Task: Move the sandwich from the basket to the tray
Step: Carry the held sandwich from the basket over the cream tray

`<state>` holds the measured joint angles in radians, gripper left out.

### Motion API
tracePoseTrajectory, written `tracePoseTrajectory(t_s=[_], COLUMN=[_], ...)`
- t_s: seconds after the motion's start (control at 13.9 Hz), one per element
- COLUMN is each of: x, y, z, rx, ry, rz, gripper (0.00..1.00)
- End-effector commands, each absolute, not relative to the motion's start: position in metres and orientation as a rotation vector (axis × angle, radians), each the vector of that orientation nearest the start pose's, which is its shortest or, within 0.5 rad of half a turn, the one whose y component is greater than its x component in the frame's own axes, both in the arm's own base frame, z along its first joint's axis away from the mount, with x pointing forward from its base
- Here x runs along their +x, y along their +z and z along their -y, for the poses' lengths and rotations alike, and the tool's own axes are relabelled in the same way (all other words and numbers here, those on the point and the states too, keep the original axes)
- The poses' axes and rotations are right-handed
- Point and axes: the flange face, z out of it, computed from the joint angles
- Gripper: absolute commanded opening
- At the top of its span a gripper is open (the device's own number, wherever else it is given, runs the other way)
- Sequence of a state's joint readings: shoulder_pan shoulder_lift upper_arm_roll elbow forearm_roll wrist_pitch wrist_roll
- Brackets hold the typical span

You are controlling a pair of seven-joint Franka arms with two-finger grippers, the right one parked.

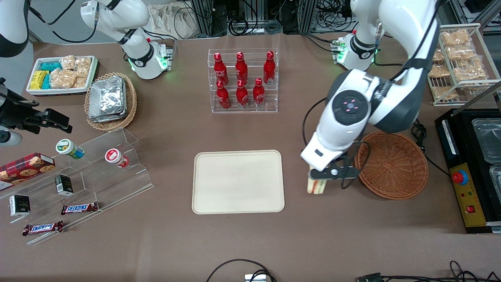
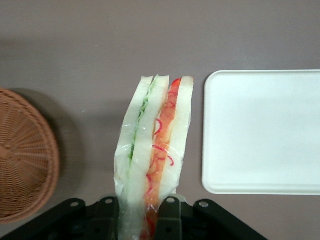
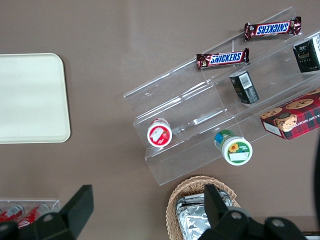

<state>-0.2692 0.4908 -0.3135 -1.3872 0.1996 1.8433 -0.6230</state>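
The left arm's gripper (image 1: 318,181) pinched the sandwich (image 1: 316,187) between its fingers (image 2: 169,215), holding it over bare brown table (image 1: 250,243) in the gap between the basket (image 1: 391,164) and the tray (image 1: 238,181). The wedge hung clear of both, its filling stripe edge-on to the wrist camera, its wrapped bread apart from the basket's woven rim and from the tray's rounded corner. The tray's cream surface lay bare to its low rim. A rack of red bottles (image 1: 242,80) stood well apart, farther from the front camera.
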Motion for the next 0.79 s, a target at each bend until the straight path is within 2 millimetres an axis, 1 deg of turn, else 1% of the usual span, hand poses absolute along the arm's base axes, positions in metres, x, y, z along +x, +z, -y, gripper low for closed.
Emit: tracePoseTrajectory(t_s=[0.0, 0.14, 0.22, 0.36, 0.43, 0.5, 0.58, 0.65, 0.72], x=[0.615, 0.611, 0.611, 0.603, 0.600, 0.599, 0.595, 0.591, 0.589], y=[0.411, 0.385, 0.375, 0.356, 0.344, 0.335, 0.321, 0.307, 0.295], z=[0.380, 0.405, 0.412, 0.433, 0.441, 0.446, 0.453, 0.461, 0.467], rx=[-3.064, -3.055, -3.061, -3.079, -3.080, -3.070, -3.058, -3.052, -3.053], ry=[-0.044, -0.032, -0.029, -0.047, -0.037, -0.055, -0.071, -0.078, -0.095], rz=[0.071, 0.064, 0.059, 0.034, 0.049, 0.043, 0.052, 0.088, 0.098], gripper=[0.16, 0.16, 0.16, 0.16, 0.16, 0.16, 0.16, 0.19, 0.19])
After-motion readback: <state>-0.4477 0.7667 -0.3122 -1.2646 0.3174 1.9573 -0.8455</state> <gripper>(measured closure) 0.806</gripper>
